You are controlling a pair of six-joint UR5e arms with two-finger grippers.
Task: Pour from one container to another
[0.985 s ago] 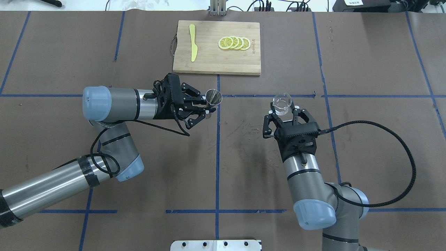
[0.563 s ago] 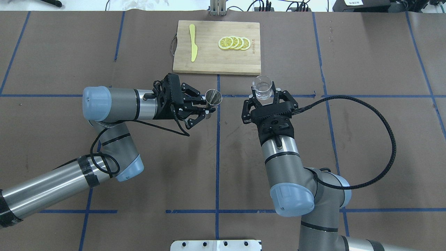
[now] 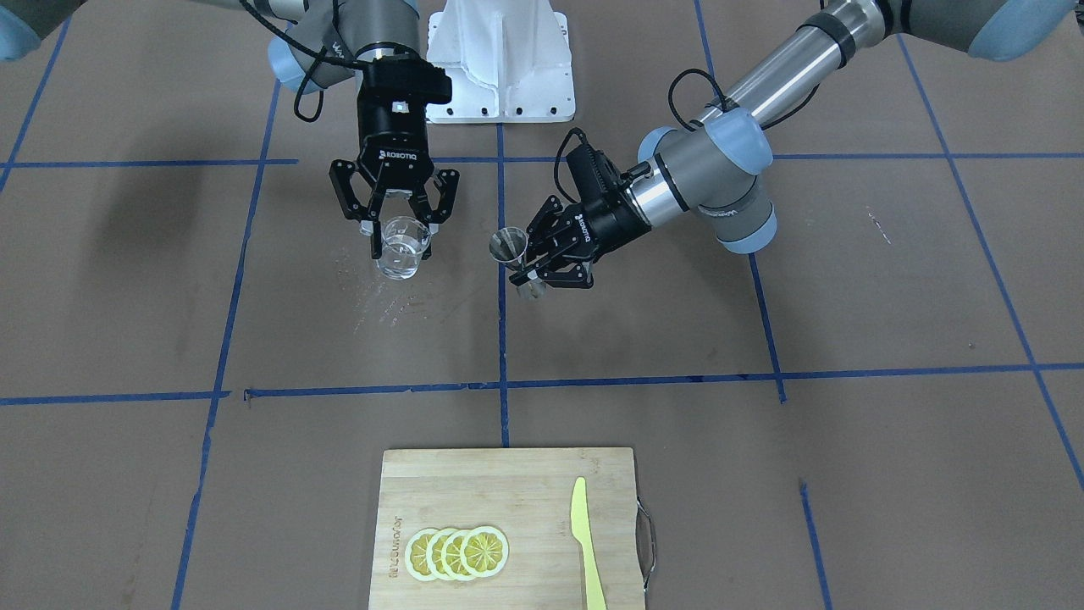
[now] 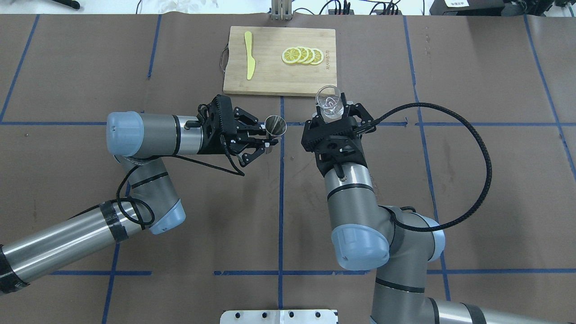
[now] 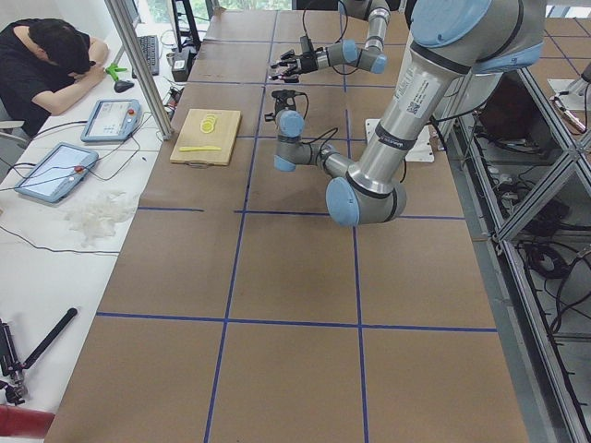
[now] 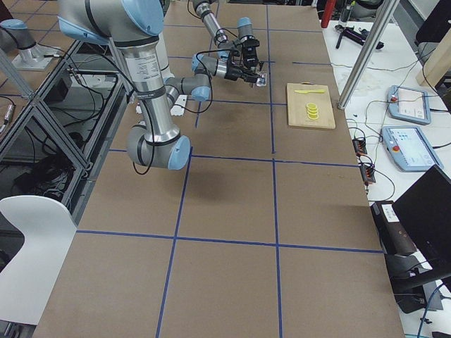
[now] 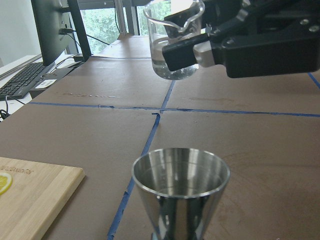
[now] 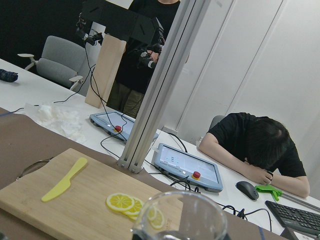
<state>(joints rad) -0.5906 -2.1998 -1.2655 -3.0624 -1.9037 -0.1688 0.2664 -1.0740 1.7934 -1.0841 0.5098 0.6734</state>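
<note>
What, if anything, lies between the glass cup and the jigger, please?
Nothing: the front-facing view shows only bare brown table cover in the gap between the glass cup and the jigger.

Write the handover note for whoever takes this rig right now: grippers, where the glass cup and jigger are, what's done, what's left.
Left gripper: shut on the jigger, held upright, mouth up; it looks empty in the left wrist view.
Right gripper: shut on the glass cup, upright, some clear liquid inside.
The cup is to the jigger's right, apart from it and higher.
Done: both gripped, cup lifted.
Left: bring the cup over the jigger, tilt, pour.
</note>
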